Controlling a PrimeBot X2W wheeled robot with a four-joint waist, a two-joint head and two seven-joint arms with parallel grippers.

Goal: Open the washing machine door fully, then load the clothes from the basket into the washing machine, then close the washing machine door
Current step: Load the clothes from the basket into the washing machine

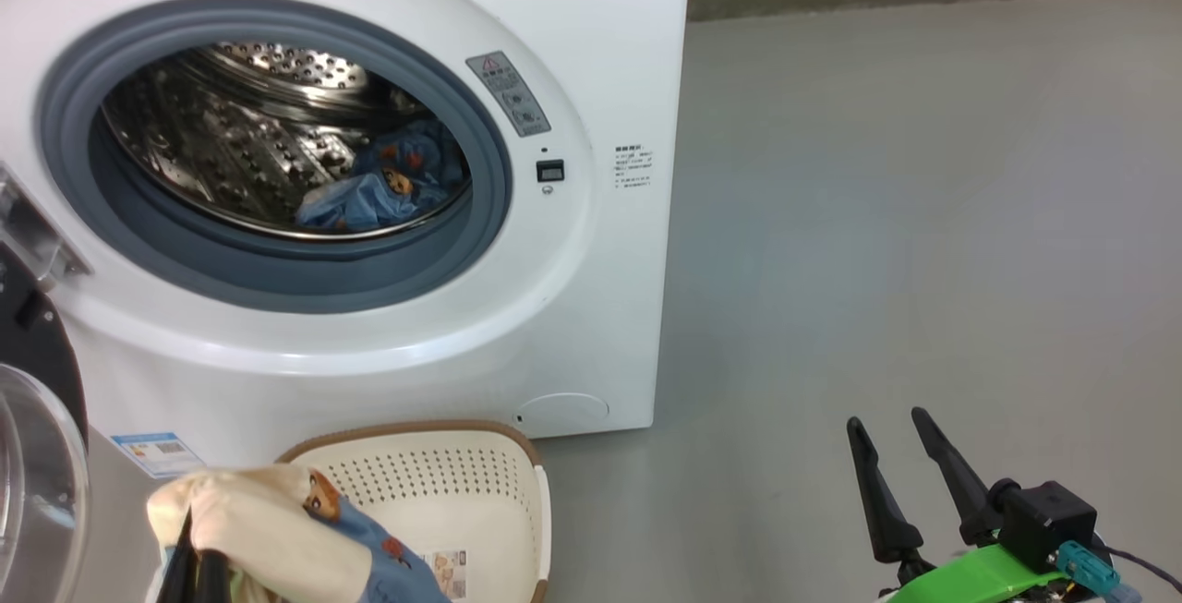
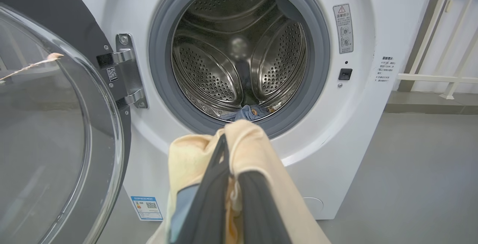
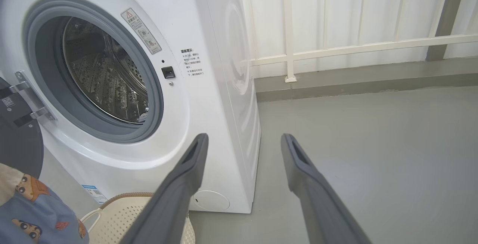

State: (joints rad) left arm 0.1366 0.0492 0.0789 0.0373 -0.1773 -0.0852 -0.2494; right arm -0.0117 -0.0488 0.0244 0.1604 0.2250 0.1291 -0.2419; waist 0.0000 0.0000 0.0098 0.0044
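One blue printed garment [image 1: 388, 183] is already lying in the washing machine [image 1: 600, 326], inside its perforated steel drum [image 1: 231, 132]; the glossy-rimmed door [image 2: 56, 132] is standing wide. The left gripper [image 1: 199, 566] is pinching a soft cream-and-blue piece [image 1: 268, 529] above the perforated plastic basket [image 1: 526, 483] (seemingly near empty). The right gripper [image 1: 886, 420] is idling, fingers spread. Loading is nearing completion, with closing left.

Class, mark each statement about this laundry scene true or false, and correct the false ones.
1. The washing machine door stands open. True.
2. The left hand is empty. False: it is shut on a cream and blue garment.
3. Blue clothes lie in the drum. True.
4. The right hand grips the basket. False: it is open, holding nothing.
5. The basket sits on top of the washing machine. False: it sits low, in front of it.
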